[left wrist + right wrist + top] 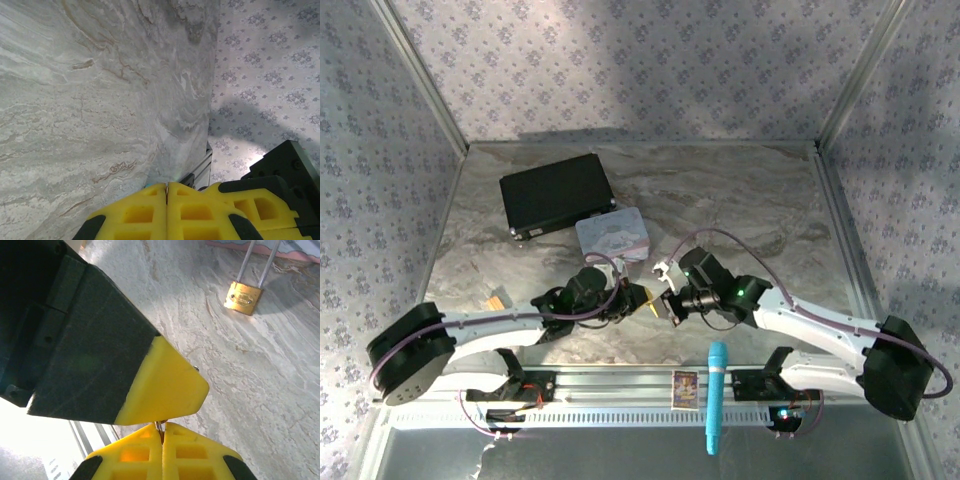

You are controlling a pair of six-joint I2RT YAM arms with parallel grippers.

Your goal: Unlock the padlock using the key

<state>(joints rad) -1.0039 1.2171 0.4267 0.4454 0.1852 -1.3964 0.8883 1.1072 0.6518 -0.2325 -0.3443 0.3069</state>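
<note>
Padlock [243, 297] lies flat on the marble table [260, 390] just beside the pastel tin [605, 232], apart from both grippers. Long axis runs from the tin outward: shackle legs reach to the tin's rim, brass body on the far side from it. So the keyway end should face away from the tin, though I can't see the keyway itself. Both shackle legs look seated, so it's not yet open.

Handling, my read: small, dense, rigid and smooth, so it will skate on the stone if pushed. Pinch the body across its flat faces and leave the end away from the tin free.

Right gripper [162, 427] has its pads pressed together, a thin metal sliver in the seam, probably the key [159, 426]. It's stiff but tiny and may pivot in the pads.

Left gripper [166, 186] is closed too, nothing visible between its fingers
</note>
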